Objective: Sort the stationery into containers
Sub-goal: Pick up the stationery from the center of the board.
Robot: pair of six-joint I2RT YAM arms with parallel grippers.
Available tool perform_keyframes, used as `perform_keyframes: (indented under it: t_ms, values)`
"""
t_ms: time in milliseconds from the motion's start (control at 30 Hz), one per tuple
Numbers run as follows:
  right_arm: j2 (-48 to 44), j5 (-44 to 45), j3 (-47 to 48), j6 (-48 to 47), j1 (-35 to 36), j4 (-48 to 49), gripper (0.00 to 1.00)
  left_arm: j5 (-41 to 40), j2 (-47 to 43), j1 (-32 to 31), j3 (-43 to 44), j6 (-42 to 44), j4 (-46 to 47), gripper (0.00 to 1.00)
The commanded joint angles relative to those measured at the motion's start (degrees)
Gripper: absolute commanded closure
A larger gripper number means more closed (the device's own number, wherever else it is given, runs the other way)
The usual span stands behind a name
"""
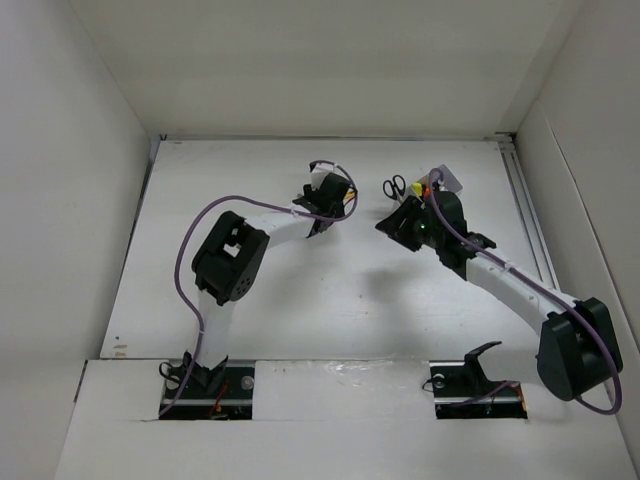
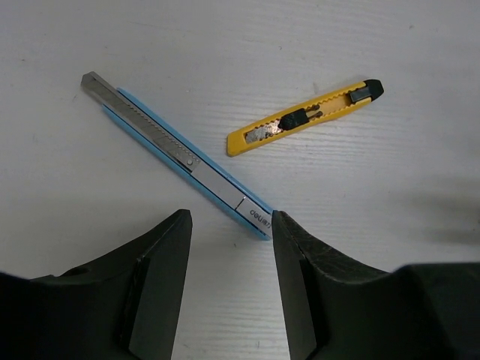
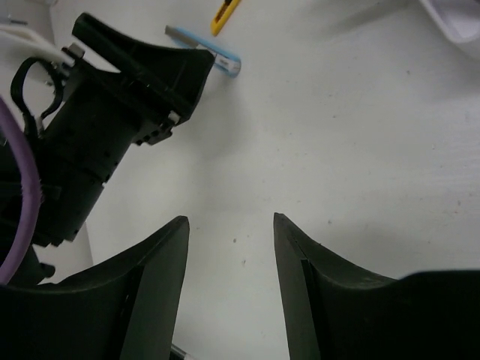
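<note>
Left tool (image 2: pixel 229 225), jaws wide and empty, hovers over the blue cutter (image 2: pixel 180 154) beside the yellow-black cutter (image 2: pixel 304 118) on the worktop (image 2: pixel 390 202), apparently aligned for a pick; right tool (image 3: pixel 229 225), equally wide, hangs near the white box (image 1: pixel 448 178).

White table (image 1: pixel 330 320), white enclosure walls (image 1: pixel 60 150)

Bright, even overhead light floods the white bench (image 1: pixel 330 310), leaving only soft grey shadows near the centre and a glossy sheen at 6 o'clock. In the left wrist view the slim yellow-and-black plastic cutter (image 2: pixel 304 118) is sharp. The black left end effector (image 2: pixel 231 225) at 6 o'clock is dark and shows almost no detail.
</note>
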Motion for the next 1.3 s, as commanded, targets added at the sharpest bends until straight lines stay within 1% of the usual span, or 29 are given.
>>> perform_keyframes:
  t_ms: [0,167,267,400,500,567,733,767,867,1000,1033,1133,1167,1233,1267]
  values:
    - [-0.72,-4.96,-0.36,-0.84,-0.11,3.94,0.45,-2.99,0.91,-0.02,3.97,-0.94,-2.17,0.56]
    - [-2.39,-6.19,-0.89,-1.37,-1.25,3.94,0.42,-4.14,3.11,-0.02,5.29,-2.07,-2.70,0.55]
    - [-2.92,-7.86,-1.42,-1.37,-1.25,4.55,0.41,-4.14,4.69,-0.02,6.08,-2.08,-3.23,0.52]
    - [-2.92,-9.00,-1.42,-1.37,-1.78,4.55,0.40,-4.14,6.02,-0.02,8.01,-2.69,-3.84,0.52]
    - [-2.92,-9.00,-1.42,-1.37,-1.78,4.55,0.40,-3.52,6.63,-0.02,8.02,-2.69,-4.37,0.52]
    - [-2.92,-9.00,-1.42,-1.37,-1.78,5.07,0.40,-3.52,5.94,0.51,6.44,-2.69,-4.98,0.54]
    - [-2.92,-9.53,-1.42,-1.37,-2.31,5.08,0.40,-3.52,1.19,1.57,-0.58,-2.70,-3.14,0.65]
    - [-2.92,-9.53,-1.42,-1.37,-2.31,5.08,0.40,-3.52,0.14,1.57,-3.55,-2.69,-2.18,0.67]
    - [-2.31,-10.05,-1.42,-1.37,-2.31,5.08,0.39,-4.05,-3.73,1.57,-8.83,-1.56,-0.51,0.74]
    - [-0.99,-10.67,-1.42,-1.37,-2.31,5.08,0.36,-2.12,-7.34,2.18,-13.94,-0.50,1.42,0.89]
    - [-0.99,-10.67,-1.42,-1.37,-2.31,5.08,0.35,-0.46,-8.91,2.18,-15.00,0.37,2.56,0.94]
    - [1.28,-11.90,-0.81,-1.37,-2.31,5.61,0.34,1.48,-12.34,2.18,-19.22,0.91,4.32,0.99]
    - [1.30,-12.51,-0.80,-1.37,-2.31,5.61,0.34,2.79,-15.31,2.18,-20.36,1.43,5.72,1.00]
    - [3.05,-13.05,-0.27,-0.76,-1.70,6.30,0.33,4.64,-18.57,2.18,-23.34,1.96,7.05,1.00]
    - [3.05,-13.05,-0.27,-0.14,-1.69,6.31,0.33,5.70,-21.81,2.18,-24.23,2.57,8.45,1.00]
